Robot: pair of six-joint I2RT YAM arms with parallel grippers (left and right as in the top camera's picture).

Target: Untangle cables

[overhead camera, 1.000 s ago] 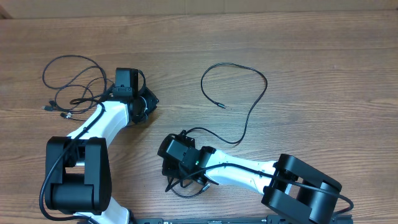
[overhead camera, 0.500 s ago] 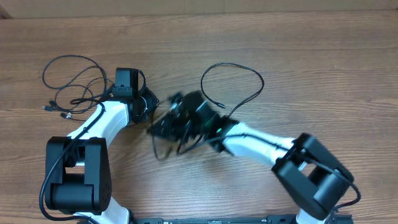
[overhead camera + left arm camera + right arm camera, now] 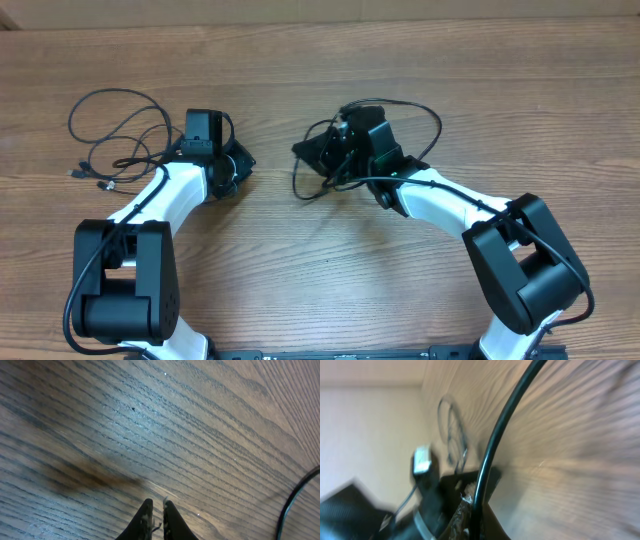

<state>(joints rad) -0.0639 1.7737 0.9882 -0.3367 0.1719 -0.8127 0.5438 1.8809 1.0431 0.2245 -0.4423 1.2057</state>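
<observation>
Wooden table (image 3: 330,290): fills the overhead view and serves as reference for all entries. Left arm (image 3: 150,205): black and white, rises from the table's near left edge toward its left-centre. Right arm (image 3: 450,205): same make, rises from the table's near right edge toward its far centre. Cable bundle (image 3: 118,160): thin black loops lying flat at the table's far left, just beside the left arm. Single cable (image 3: 420,106): arcs over the table's far centre and hangs in a loop toward the table's middle. Right gripper (image 3: 310,150): above the table's far centre, clamped on the single cable, which runs between its fingers (image 3: 462,510). Left gripper (image 3: 155,520): low over bare table left of centre, jaws drawn to a narrow slit; whether anything is pinched cannot be told. Plug ends (image 3: 76,175): small, at the table's left edge below the cable bundle.
</observation>
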